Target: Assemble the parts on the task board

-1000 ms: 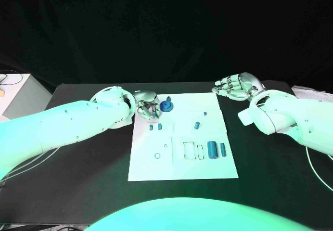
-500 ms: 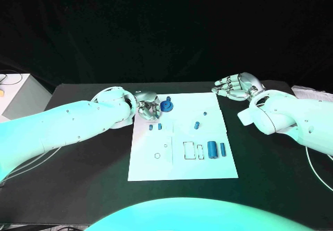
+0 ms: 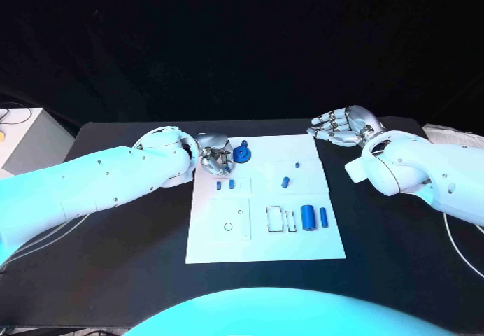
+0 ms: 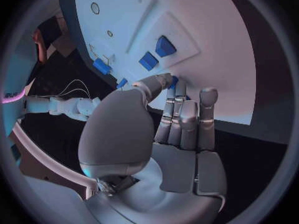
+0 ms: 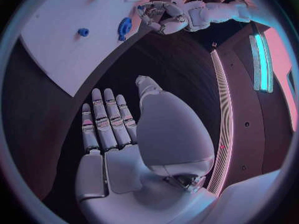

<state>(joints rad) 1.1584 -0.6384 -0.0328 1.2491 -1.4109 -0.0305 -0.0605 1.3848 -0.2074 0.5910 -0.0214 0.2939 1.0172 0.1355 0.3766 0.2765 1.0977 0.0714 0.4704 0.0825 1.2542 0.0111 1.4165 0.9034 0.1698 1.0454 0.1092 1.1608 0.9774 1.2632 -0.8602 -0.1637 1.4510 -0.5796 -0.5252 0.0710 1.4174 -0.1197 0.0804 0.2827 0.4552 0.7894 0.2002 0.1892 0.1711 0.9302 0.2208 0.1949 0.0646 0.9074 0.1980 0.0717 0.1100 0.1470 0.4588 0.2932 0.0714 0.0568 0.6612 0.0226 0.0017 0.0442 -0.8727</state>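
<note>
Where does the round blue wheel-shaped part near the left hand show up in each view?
Head view: the wheel-shaped part stands at the task board's far left corner, beside the left hand.
Left wrist view: I cannot pick it out with confidence.
Right wrist view: it sits near the board's edge, close to the left hand.
Shared landmark: the white task board.

The task board (image 3: 265, 238) lies mid-bench (image 3: 121, 245), parts (image 3: 308, 218) on it, the left robot hand (image 3: 215, 157) at its far left corner, the right robot hand (image 3: 343, 126) beyond its far right corner.
</note>
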